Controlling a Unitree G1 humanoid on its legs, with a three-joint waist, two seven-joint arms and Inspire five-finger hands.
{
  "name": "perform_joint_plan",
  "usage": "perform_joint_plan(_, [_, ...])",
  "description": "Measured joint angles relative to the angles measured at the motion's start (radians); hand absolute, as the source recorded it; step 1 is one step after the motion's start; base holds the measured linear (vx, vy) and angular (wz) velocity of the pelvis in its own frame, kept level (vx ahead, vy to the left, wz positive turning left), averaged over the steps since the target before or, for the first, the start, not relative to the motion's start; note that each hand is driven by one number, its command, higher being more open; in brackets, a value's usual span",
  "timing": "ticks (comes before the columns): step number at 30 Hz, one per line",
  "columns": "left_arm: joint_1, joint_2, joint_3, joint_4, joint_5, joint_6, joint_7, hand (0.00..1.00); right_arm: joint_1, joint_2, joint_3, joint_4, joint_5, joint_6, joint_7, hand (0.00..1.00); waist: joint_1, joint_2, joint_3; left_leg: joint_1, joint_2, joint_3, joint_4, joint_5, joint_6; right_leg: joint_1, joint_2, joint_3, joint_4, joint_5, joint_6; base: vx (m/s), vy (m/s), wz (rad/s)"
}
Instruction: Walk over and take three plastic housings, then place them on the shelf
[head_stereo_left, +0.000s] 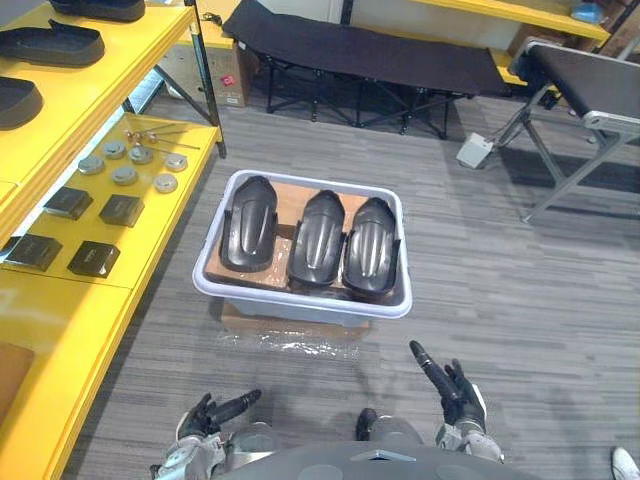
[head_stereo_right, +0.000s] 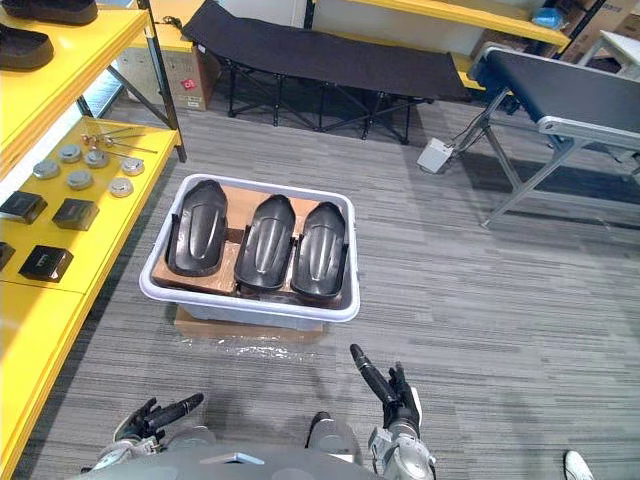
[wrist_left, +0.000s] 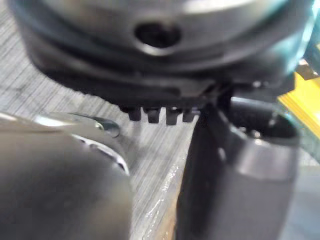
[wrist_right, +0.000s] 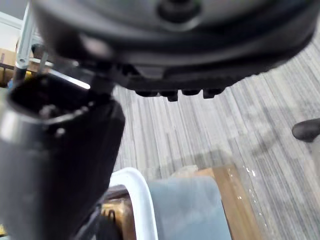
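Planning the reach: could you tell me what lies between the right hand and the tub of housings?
Left eye view: bare grey floor separates the right hand from the white tub, apart from cardboard edging out beneath it.

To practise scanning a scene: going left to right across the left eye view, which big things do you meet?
Shelf → bin of housings → conveyor.

The three plastic housings (head_stereo_left: 322, 240) are glossy black and smooth, catching soft highlights. Their tub (head_stereo_left: 300, 300) is smooth pale plastic, lined with matt brown cardboard (head_stereo_left: 290, 200). At nine o'clock the shelf (head_stereo_left: 60, 310) is smooth yellow, perhaps painted metal. Its discs (head_stereo_left: 124, 175), at ten o'clock, are dull grey metal. The floor (head_stereo_left: 500, 300) is matt, streaky grey.
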Motion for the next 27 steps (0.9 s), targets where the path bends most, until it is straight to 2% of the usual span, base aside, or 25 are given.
perform_joint_plan(2, [0.008,-0.013,0.009,0.000,0.001,0.000,0.003,1.00,-0.019,-0.018,0.000,-0.007,0.000,0.008,-0.036,1.00,0.002,0.015,-0.003,0.014,0.022,0.000,0.001,0.002,-0.011,0.036,0.023,-0.003,-0.026,0.001,-0.001,0.04,-0.132,0.09])
perform_joint_plan(4, [0.018,-0.020,0.023,-0.006,0.003,-0.004,-0.002,1.00,-0.024,-0.031,-0.007,-0.042,0.001,0.031,-0.049,1.00,0.015,0.014,-0.008,0.029,0.032,0.006,0.000,0.003,-0.015,0.052,0.027,-0.002,-0.035,0.000,-0.001,-0.02,-0.047,-0.03])
perform_joint_plan(5, [0.020,-0.021,0.027,-0.015,0.011,-0.007,-0.005,1.00,-0.038,-0.046,-0.014,-0.060,0.001,0.045,-0.059,1.00,0.026,0.012,-0.010,0.024,0.031,0.012,0.002,0.003,-0.015,0.046,0.026,0.002,-0.039,0.003,-0.005,-0.09,-0.024,-0.10])
perform_joint_plan(8, [0.034,-0.015,0.028,-0.041,0.041,-0.012,-0.016,1.00,-0.102,-0.065,-0.041,-0.087,0.000,0.072,-0.087,1.00,0.032,-0.002,-0.011,-0.034,0.017,0.008,0.025,0.006,-0.012,0.010,0.014,0.000,-0.060,0.012,-0.017,-0.11,-0.005,-0.07])
perform_joint_plan(12, [0.040,-0.012,0.026,-0.062,0.080,-0.023,-0.043,1.00,-0.183,-0.117,-0.086,-0.112,0.004,0.108,-0.128,1.00,0.036,0.001,0.008,-0.114,-0.007,-0.016,0.046,0.019,0.006,-0.039,-0.010,-0.023,-0.067,0.026,-0.013,-0.13,0.030,0.17])
perform_joint_plan(14, [0.030,-0.008,0.021,-0.112,0.079,-0.035,-0.060,1.00,-0.298,-0.186,-0.117,-0.110,0.011,0.122,-0.165,1.00,0.055,0.006,0.064,-0.194,-0.011,-0.033,0.099,0.017,0.013,-0.085,-0.015,-0.025,-0.070,0.051,-0.010,-0.15,0.052,0.14])
perform_joint_plan(16, [0.009,-0.003,0.017,-0.134,0.077,-0.046,-0.069,1.00,-0.391,-0.241,-0.130,-0.103,0.011,0.130,-0.178,1.00,0.058,0.011,0.106,-0.250,-0.010,-0.050,0.143,0.013,0.022,-0.117,-0.015,-0.028,-0.070,0.070,-0.011,-0.15,0.050,0.14])
perform_joint_plan(17, [-0.022,0.002,0.012,-0.138,0.077,-0.052,-0.073,1.00,-0.472,-0.297,-0.131,-0.082,0.010,0.138,-0.184,1.00,0.061,0.017,0.148,-0.285,-0.009,-0.063,0.180,0.009,0.028,-0.128,-0.011,-0.033,-0.071,0.085,-0.011,-0.15,0.044,0.17])
perform_joint_plan(20, [-0.084,0.017,-0.016,-0.161,0.072,-0.058,-0.086,1.00,-0.648,-0.438,-0.128,-0.003,0.008,0.160,-0.183,1.00,0.083,0.041,0.221,-0.368,-0.006,-0.089,0.261,-0.007,0.044,-0.164,-0.008,-0.045,-0.064,0.110,-0.011,-0.15,0.068,0.13])
perform_joint_plan(22, [-0.100,0.020,-0.036,-0.161,0.060,-0.076,-0.086,1.00,-0.739,-0.497,-0.119,0.056,0.009,0.164,-0.183,1.00,0.086,0.053,0.241,-0.424,-0.006,-0.106,0.304,-0.016,0.054,-0.201,-0.009,-0.053,-0.044,0.112,-0.010,-0.11,0.087,0.14])
perform_joint_plan(23, [-0.117,0.021,-0.052,-0.158,0.028,-0.082,-0.084,1.00,-0.790,-0.537,-0.097,0.103,0.010,0.172,-0.181,1.00,0.099,0.062,0.247,-0.459,-0.007,-0.113,0.327,-0.020,0.059,-0.229,-0.011,-0.055,-0.027,0.112,-0.009,-0.09,0.077,0.06])
perform_joint_plan(27, [-0.138,0.020,-0.086,-0.158,-0.020,-0.092,-0.081,1.00,-0.892,-0.582,-0.032,0.167,0.010,0.197,-0.176,1.00,0.114,0.083,0.268,-0.506,-0.014,-0.125,0.349,-0.020,0.066,-0.273,-0.022,-0.063,0.004,0.110,-0.011,-0.05,0.040,0.07])
